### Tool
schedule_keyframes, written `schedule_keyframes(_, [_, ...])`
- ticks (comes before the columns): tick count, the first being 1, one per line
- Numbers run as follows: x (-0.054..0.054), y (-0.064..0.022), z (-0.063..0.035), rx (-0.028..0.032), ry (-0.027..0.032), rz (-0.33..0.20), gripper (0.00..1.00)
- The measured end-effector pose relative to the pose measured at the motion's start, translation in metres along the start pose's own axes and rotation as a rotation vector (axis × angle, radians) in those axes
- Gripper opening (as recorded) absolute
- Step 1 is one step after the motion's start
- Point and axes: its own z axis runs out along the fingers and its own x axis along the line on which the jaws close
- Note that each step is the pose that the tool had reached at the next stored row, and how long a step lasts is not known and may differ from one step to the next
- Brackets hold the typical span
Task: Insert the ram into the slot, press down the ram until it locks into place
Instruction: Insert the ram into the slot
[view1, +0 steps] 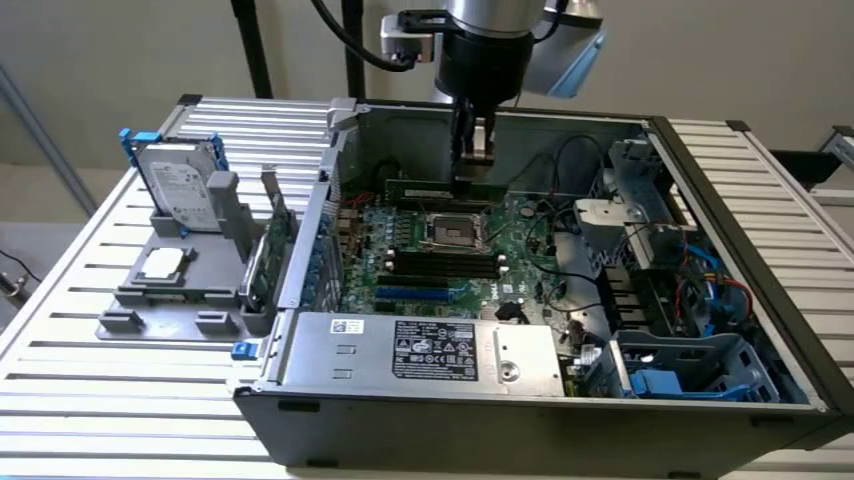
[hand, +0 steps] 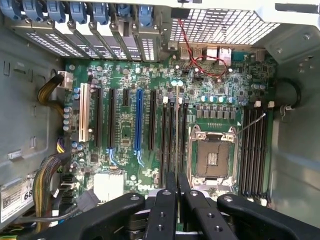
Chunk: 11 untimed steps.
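**Ram in the fingers, held over the black sockets**

The gripper (view1: 474, 176) (hand: 177, 176) reaches down into the open case (view1: 747, 330). Its fingers (hand: 167, 200) are closed flat on the two faces of the ram (view1: 424, 187) (hand: 177, 125).

In the exterior view the ram lies level, at twelve o'clock from the processor socket (view1: 454, 232). The grip sits a little toward its three o'clock end. It appears to hang clear of the motherboard (view1: 527, 280) rather than sit seated.

In the wrist view it shows edge-on as a thin line. That line runs along the bank of black sockets between the processor socket (hand: 212, 160) and the blue socket (hand: 138, 125). In the exterior view this bank lies at six o'clock from the processor socket. The slot (view1: 441, 265) (hand: 171, 142) is one of these.

The ram looks light, thin and stiff, but fragile. A hold on the flat faces near the upper edge suits it best, well away from the contact edge. Pressure off-centre could tip it or bend it.

Hard to make out:
- which socket of the bank it is lined up with
- how high it rides above the sockets
- its contact edge and notch
- whether the end clips stand open
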Motion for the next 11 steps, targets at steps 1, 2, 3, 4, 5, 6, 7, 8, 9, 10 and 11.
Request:
schedule_keyframes(1, [0.0,0.0,0.0017,-0.0001,0.0002,0.0,0.13])
schedule_keyframes(2, [0.0,0.0,0.0035,-0.0001,0.0002,0.0,0.13])
schedule_keyframes(3, [0.0,0.0,0.0054,-0.0001,0.0001,0.0,0.13])
schedule_keyframes(4, [0.0,0.0,0.0073,-0.0001,0.0,0.0,0.13])
schedule_keyframes(5, [0.0,0.0001,0.0091,0.0,-0.0001,0.0,0.13])
schedule_keyframes(6, [0.0,0.0002,0.011,0.0,0.0,0.0,0.13])
schedule_keyframes(7, [0.0,0.0003,0.0127,0.0,0.0001,0.0,0.13])
schedule_keyframes(8, [0.0,0.0005,0.0145,0.0,0.0001,0.0,0.13])
schedule_keyframes(9, [0.0,0.0005,0.0164,0.0,0.0001,0.0,0.13])
schedule_keyframes(10, [0.0,0.0006,0.0182,0.0,0.0,0.0,0.13])
schedule_keyframes(11, [0.0,0.0008,0.02,0.0,0.0001,0.0,0.13])
